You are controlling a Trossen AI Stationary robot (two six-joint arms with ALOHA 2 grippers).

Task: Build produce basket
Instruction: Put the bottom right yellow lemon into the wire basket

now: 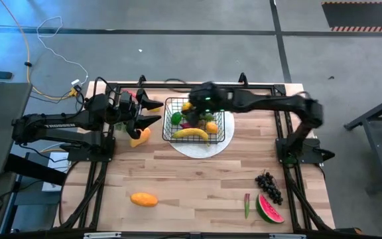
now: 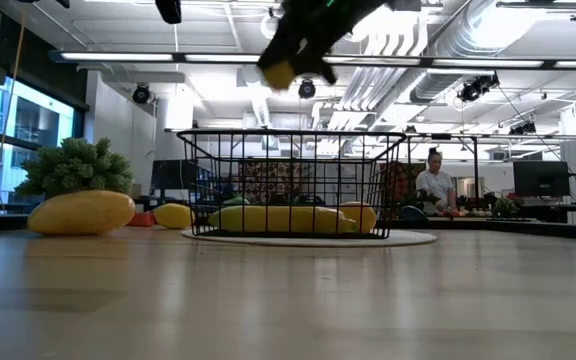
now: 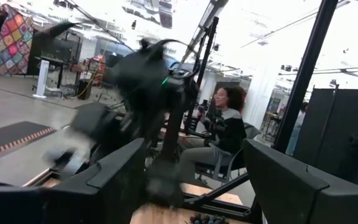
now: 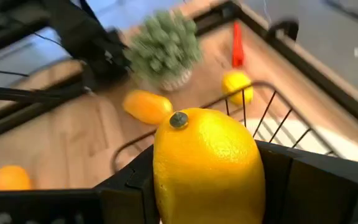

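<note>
The black wire basket [image 1: 197,123] stands on a round white plate [image 1: 201,149] at the middle of the table's far side. It holds a banana [image 1: 191,133] and other produce. My right gripper [image 1: 190,107] reaches in from the table's right and hangs above the basket's far left corner, shut on a yellow lemon [image 4: 207,165]. The low view shows the lemon [image 2: 280,72] high over the basket [image 2: 293,185]. My left gripper [image 1: 154,111] waits open, raised, just left of the basket, with nothing between its fingers [image 3: 104,180]. My right gripper pinches the lemon by its two opposite sides [image 4: 160,180] between its two fingers. The lemon's stem end [image 4: 178,119] points away from the wrist. The fingers slant downward, coming from the table's right side. The lemon is lifted clear, well above the basket rim [image 4: 253,106].
Left of the basket lie a yellow-orange fruit [image 1: 140,136], a second lemon [image 4: 237,84], a red piece [image 4: 236,34] and a bushy green potted plant. Near the front lie an orange mango [image 1: 144,199], dark grapes [image 1: 268,186], a watermelon slice [image 1: 269,209] and a small green piece [image 1: 247,204].
</note>
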